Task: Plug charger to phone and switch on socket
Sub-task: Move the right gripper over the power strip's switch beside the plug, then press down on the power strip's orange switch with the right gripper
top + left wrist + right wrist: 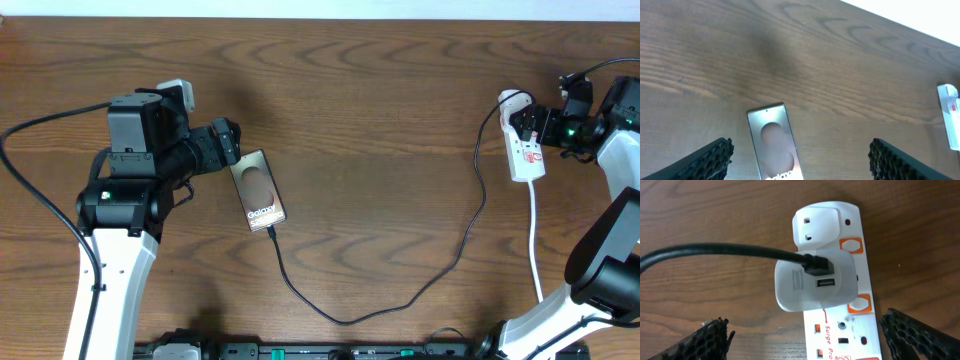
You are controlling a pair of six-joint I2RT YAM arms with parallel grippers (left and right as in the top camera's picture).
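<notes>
The phone lies on the table, screen up with "Galaxy" lettering; it also shows in the left wrist view. The black charger cable runs from the phone's near end across the table to the white adapter, which sits plugged in the white socket strip, also in the right wrist view. My left gripper is open, just beyond the phone's far end; its fingers are high above the table. My right gripper is open over the strip, fingers either side of it.
The strip's white cord runs down toward the table's front edge at the right. Orange switches sit on the strip beside the adapter. The strip's end shows at the left wrist view's right edge.
</notes>
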